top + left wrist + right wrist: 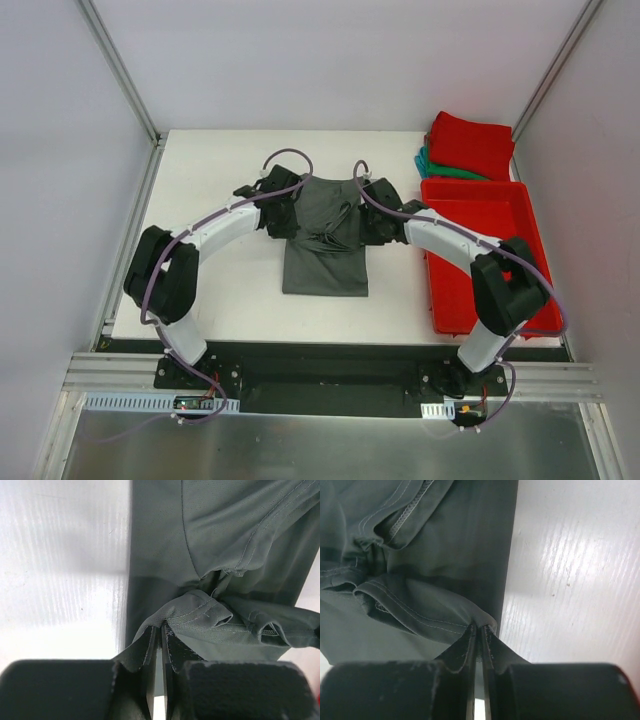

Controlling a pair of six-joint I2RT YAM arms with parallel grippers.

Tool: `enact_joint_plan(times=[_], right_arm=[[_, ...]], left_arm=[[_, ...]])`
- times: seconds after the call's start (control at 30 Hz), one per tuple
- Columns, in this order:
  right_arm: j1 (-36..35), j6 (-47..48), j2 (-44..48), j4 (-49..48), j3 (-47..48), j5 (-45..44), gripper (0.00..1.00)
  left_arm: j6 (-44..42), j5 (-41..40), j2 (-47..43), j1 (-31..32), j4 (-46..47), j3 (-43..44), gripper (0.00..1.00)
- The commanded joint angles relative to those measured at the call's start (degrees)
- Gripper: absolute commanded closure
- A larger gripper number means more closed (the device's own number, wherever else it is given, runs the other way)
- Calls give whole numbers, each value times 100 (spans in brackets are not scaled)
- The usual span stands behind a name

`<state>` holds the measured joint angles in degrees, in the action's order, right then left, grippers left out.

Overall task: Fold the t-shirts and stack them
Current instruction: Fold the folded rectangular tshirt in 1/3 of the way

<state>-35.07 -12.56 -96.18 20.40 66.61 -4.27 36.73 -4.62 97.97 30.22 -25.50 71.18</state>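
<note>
The dark charcoal-grey t-shirt [325, 240] lies on the white table, folded narrow, its upper part bunched between my two grippers. My left gripper [283, 212] is shut on the shirt's left edge; the left wrist view shows the hemmed cloth [200, 615] pinched at the tips [160, 626]. My right gripper [372, 220] is shut on the shirt's right edge; the right wrist view shows a fold of cloth [430, 605] caught at the tips [479, 626]. A folded red t-shirt [470, 142] lies on a folded teal-green t-shirt [432, 166] at the back right.
A rigid red plastic tray [480, 250] stands along the right side of the table, close to my right arm. White walls and metal frame posts enclose the table [215, 290]. The table's front edge meets a black rail with the arm bases.
</note>
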Motion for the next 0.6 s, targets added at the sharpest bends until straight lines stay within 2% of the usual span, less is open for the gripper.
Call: enact_joint_plan(times=[0.0, 0.07, 0.13, 0.17, 0.2, 0.23, 0.33, 0.43, 0.57], right_arm=[[123, 130, -251, -168, 388, 137, 89], [167, 157, -331, -159, 449, 102, 86], [185, 192, -340, -72, 511, 76, 77], [193, 192, -288, -28, 511, 41, 66], [193, 218, -209, 25, 485, -12, 45], [202, 245, -95, 51, 432, -38, 29], [185, 228, 431, 87, 99, -4, 3], [54, 219, 1029, -132, -550, 268, 4], [-420, 298, 1523, -755, -1359, 1067, 4]], left_arm=[[-395, 426, 274, -121, 71, 335, 90], [-473, 453, 336, -148, 71, 397, 75], [-509, 453, 275, -183, 71, 406, 49], [-526, 453, 170, -192, 71, 371, 32], [-527, 453, 39, -200, 62, 310, 18], [-527, 453, -145, -200, 71, 213, 1], [-422, 453, -821, -200, 71, -252, 1], [-132, 453, -1542, -192, 88, -849, 1], [115, 1014, -2553, -148, 395, -2008, 1]])
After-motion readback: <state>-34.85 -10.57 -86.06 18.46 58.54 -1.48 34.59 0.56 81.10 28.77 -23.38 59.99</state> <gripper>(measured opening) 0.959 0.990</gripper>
